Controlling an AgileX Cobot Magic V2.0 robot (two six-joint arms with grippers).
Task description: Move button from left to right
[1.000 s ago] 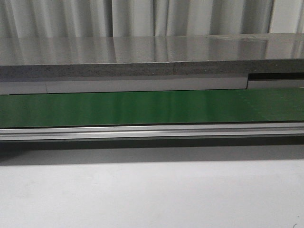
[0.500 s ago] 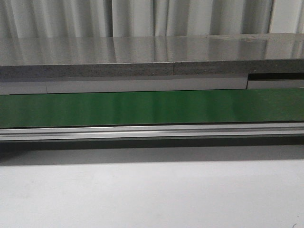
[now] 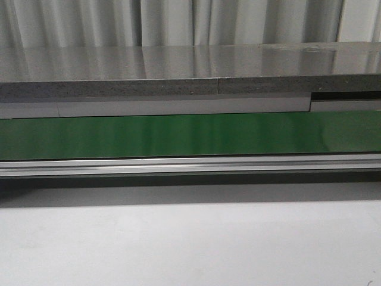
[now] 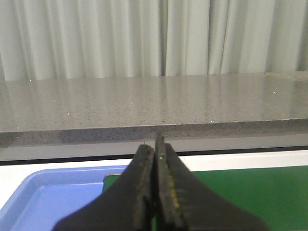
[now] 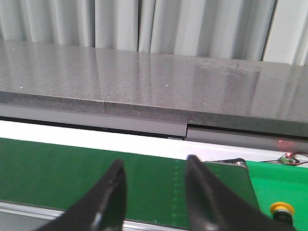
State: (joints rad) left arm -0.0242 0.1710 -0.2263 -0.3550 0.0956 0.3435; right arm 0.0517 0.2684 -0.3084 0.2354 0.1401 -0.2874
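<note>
The green belt [image 3: 178, 136] runs across the front view with nothing on it, and neither gripper shows there. In the left wrist view my left gripper [image 4: 155, 144] is shut and empty, with its jaws pressed together over the left end of the belt [image 4: 269, 192]. In the right wrist view my right gripper [image 5: 155, 162] is open and empty above the belt [image 5: 57, 168] near its right end. The button [image 5: 281, 209], a small yellow cap on a dark body, sits on a brighter green surface [image 5: 276, 185] past the belt's right end. The frame edge cuts it off.
A blue tray [image 4: 48, 192] lies beside the belt's left end. A grey speckled counter [image 3: 178, 65] with curtains behind it runs along the far side of the belt. A metal rail [image 3: 178, 165] edges the near side. A small board with a red light [image 5: 288, 158] sits at the right end.
</note>
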